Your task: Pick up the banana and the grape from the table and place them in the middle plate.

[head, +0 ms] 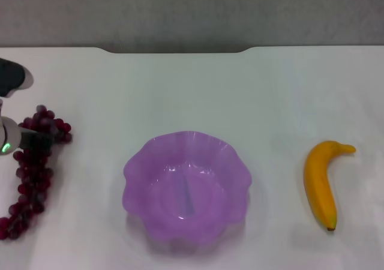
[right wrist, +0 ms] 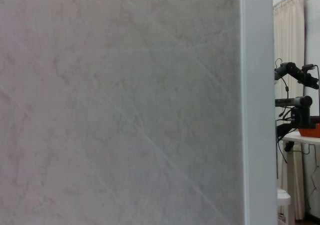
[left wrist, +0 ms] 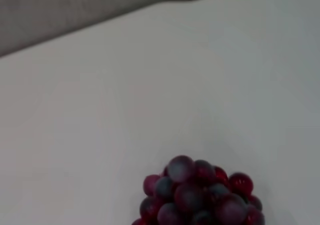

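The grape [head: 33, 174] is a long dark red-purple bunch being lifted off the white table [head: 192, 90] at the far left. My left gripper [head: 37, 138] reaches in from the left edge and holds the upper part of the bunch. The top of the bunch also shows in the left wrist view [left wrist: 200, 197]. The purple middle plate [head: 186, 189] with its wavy rim stands in the middle front and holds nothing. The banana [head: 321, 183] lies on the table to the right of the plate, stem toward the back. My right gripper is out of view.
The table's back edge [head: 180, 49] meets a grey wall. The right wrist view shows only a grey wall panel [right wrist: 120, 105] and distant equipment [right wrist: 297, 105].
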{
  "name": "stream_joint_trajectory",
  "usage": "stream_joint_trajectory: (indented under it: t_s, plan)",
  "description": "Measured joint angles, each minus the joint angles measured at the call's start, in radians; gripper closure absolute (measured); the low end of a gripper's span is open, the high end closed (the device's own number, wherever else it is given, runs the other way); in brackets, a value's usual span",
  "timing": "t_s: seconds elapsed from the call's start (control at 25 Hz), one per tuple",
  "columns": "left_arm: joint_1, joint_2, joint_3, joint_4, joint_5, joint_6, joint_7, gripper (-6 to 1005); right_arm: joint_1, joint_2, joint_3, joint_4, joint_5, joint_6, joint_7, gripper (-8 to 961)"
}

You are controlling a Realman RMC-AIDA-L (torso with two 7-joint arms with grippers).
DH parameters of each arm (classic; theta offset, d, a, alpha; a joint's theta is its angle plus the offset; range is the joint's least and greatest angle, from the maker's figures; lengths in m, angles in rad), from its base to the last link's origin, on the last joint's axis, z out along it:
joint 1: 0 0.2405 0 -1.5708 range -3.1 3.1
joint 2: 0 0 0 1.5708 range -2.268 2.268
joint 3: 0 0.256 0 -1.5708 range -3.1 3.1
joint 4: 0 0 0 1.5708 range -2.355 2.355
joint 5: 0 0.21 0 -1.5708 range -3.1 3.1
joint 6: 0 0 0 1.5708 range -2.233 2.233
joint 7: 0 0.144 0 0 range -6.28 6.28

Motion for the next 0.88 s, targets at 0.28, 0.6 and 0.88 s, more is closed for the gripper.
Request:
stream_joint_trajectory:
  t_s: [0.28,0.6,0.88]
  plan:
    - [0.017,-0.002,0.002,-0.095,0.000,-0.053,0.009,684,-0.002,0.000,0.000,0.000,0.000,0.000,0.000,72]
    - [0.022,-0.002,0.003,-0.148,0.000,-0.092,0.012,695,-0.002,0.000,0.000,0.000,0.000,0.000,0.000,72]
    - [0.040,0.001,-0.018,-0.280,-0.096,-0.196,0.086,702,-0.002,0.000,0.000,0.000,0.000,0.000,0.000,72]
